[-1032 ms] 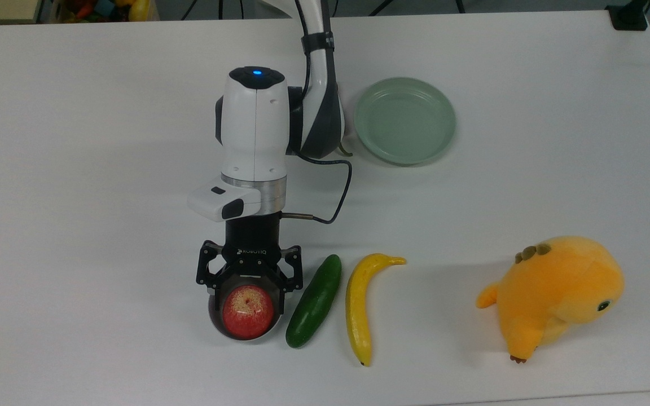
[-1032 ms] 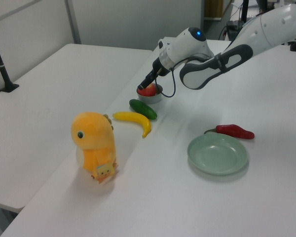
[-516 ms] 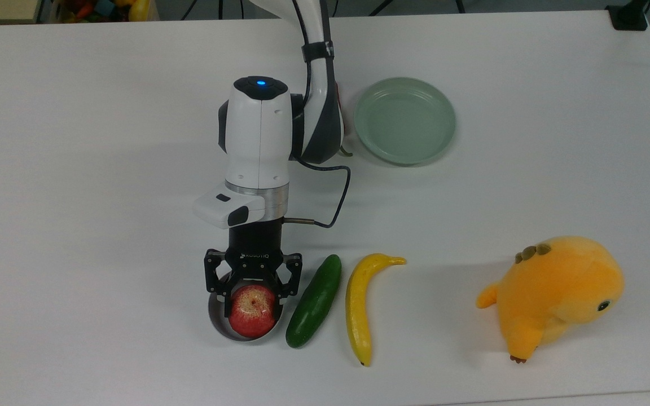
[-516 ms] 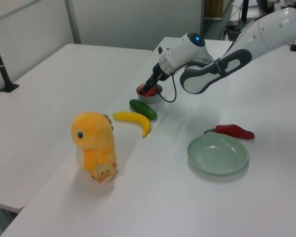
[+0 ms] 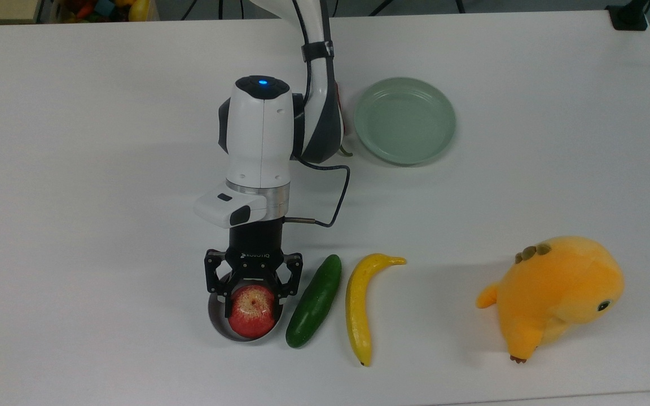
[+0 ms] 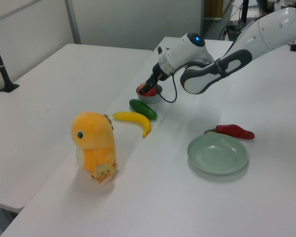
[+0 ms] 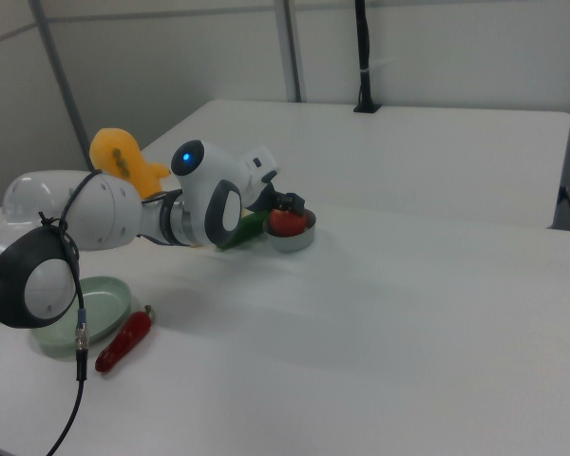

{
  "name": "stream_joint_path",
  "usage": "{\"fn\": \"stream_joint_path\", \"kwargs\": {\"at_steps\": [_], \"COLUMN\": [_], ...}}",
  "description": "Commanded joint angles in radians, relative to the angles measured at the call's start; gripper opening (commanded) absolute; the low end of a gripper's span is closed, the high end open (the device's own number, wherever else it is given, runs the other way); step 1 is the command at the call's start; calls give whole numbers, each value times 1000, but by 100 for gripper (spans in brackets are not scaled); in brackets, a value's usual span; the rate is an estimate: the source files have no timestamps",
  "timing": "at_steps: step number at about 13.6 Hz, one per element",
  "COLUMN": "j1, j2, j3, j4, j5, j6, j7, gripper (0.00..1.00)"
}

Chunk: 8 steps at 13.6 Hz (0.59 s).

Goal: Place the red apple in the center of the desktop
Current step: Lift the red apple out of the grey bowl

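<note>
Apple (image 5: 252, 311) sits in a bowl (image 5: 217, 322) at the top view's near edge of the counter (image 5: 77, 169); we think the fingers (image 5: 228, 307) grip it.

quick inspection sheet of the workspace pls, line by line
surface: white desktop, matte, bare across the middle
job's things: red apple sitting in a small metal bowl, near the top view's bottom edge
clutter: cucumber, banana, orange plush toy, green plate, red chili pepper beside the plate
grippers: hand down over the apple, fingers closed on its sides
cables: black cable looping off the wrist
surroundings: adjoining white table, black post
</note>
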Motion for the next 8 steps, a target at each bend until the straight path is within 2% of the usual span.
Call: {"fn": "stream_joint_path", "kwargs": {"at_steps": [1, 5, 8], "j1": [13, 17, 19], "j2": [-87, -231, -457], "j3": [-17, -16, -16], "j4": [-58, -165, -367], "j5": [-14, -8, -8], "j6": [20, 14, 2], "j7": [32, 36, 43], "gripper": [0, 0, 0]}}
